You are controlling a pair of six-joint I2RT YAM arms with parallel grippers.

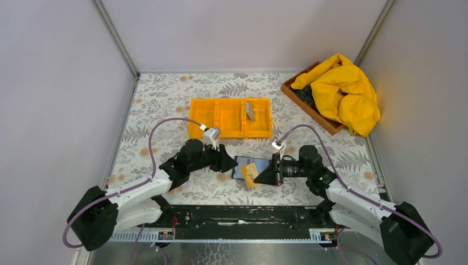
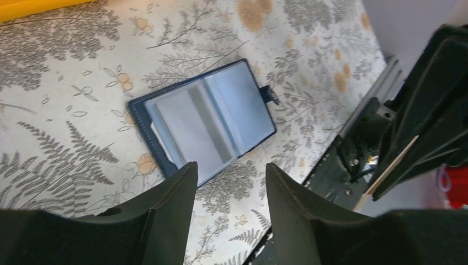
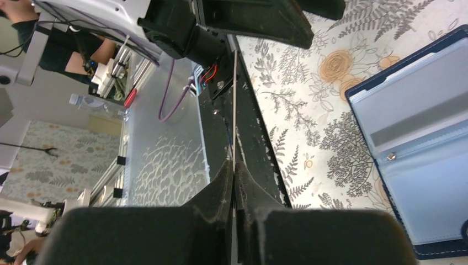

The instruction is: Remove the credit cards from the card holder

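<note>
We find the card holder (image 1: pixel 243 164) lying open and flat on the patterned table (image 1: pixel 165 99), between the two grippers, its grey lining facing up. The left gripper (image 2: pixel 229 190) stands just beside the holder's left edge with its fingers spread apart and nothing between them. No fingertip touches the holder. The right gripper (image 3: pixel 234 179) is closed on a tan-orange credit card (image 1: pixel 250 176), pinching it edge-on at the holder's right side. In the overhead view this card overlaps the holder's near corner. A grey credit card (image 1: pixel 250 110) lies tilted in the right compartment of the orange tray (image 1: pixel 202 120), well apart from the holder. A yellow cloth (image 1: pixel 345 91) fills a wooden box at the table's far right.
</note>
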